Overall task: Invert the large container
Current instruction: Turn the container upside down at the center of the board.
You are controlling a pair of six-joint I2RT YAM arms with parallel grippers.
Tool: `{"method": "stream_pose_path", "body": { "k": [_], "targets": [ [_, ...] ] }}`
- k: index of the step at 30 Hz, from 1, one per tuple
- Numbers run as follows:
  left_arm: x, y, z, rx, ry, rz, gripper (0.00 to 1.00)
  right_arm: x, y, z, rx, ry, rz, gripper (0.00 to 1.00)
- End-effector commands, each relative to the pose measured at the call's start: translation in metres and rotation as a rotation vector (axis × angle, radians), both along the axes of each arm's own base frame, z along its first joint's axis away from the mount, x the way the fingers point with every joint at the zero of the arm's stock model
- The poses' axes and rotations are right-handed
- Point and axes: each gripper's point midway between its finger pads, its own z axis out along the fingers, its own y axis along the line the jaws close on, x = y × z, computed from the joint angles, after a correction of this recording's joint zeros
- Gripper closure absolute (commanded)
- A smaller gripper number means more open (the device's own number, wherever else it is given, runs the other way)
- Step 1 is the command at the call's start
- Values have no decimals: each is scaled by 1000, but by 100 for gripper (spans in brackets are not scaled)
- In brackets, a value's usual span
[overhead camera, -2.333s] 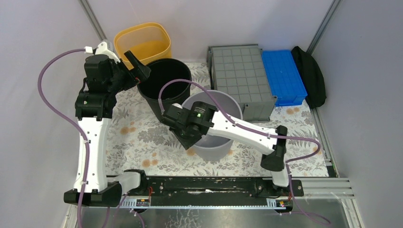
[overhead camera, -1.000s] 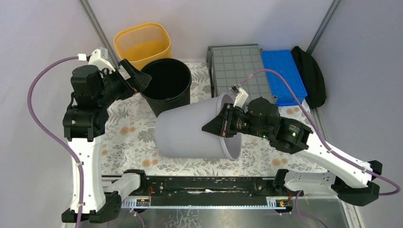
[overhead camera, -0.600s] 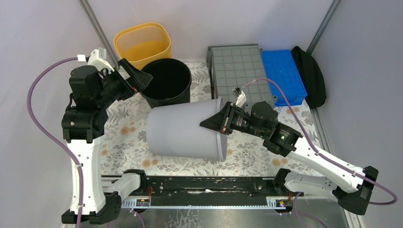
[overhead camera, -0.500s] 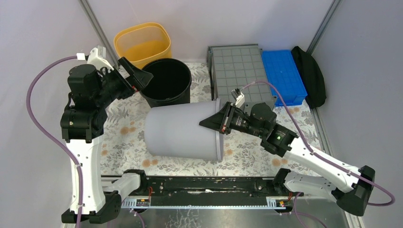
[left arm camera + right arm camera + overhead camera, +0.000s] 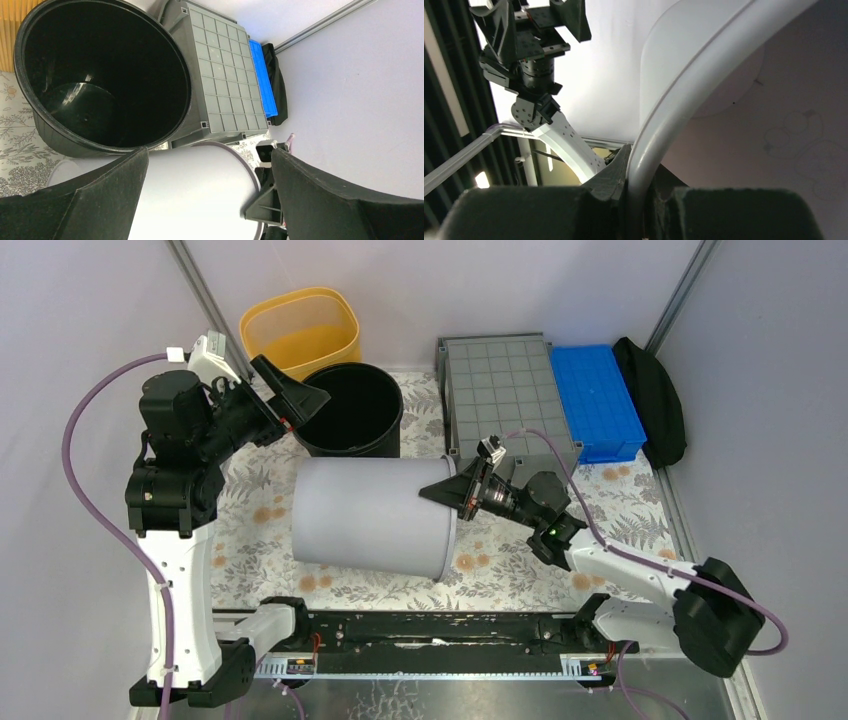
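The right claw [image 5: 455, 495] is clamped on the rim of the light-grey bucket [image 5: 365, 515], which lies on its side on the bench [image 5: 270, 510]. The left claw [image 5: 305, 405], jaws wide apart and empty, hangs at the black bucket [image 5: 345, 368]. The grey crate [image 5: 505, 405] rests at the far bench side, gridded underside up, just beside the blue tray [image 5: 597, 400].

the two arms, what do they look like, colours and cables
The left arm and right arm have white links and black joints, each trailing a purple cable. The left hand and right hand have black wedge-shaped fingers. The right arm shows a green light.
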Motion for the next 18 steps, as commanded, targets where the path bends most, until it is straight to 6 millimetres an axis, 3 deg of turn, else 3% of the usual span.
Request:
{"method": "stream_pose_path", "body": {
  "k": [1, 7, 14, 18],
  "targets": [
    [1, -4, 10, -10, -44, -26, 0, -1, -23, 62, 286, -155, 6, 100],
    [4, -2, 5, 0, -32, -23, 0, 39, -19, 49, 340, -138, -36, 100],
    [7, 0, 1, 12, -22, -13, 0, 89, -4, 56, 368, -170, -69, 100],
    [8, 4, -2, 29, -15, 4, 0, 97, -4, 59, 397, -168, -78, 100]
  ]
}}
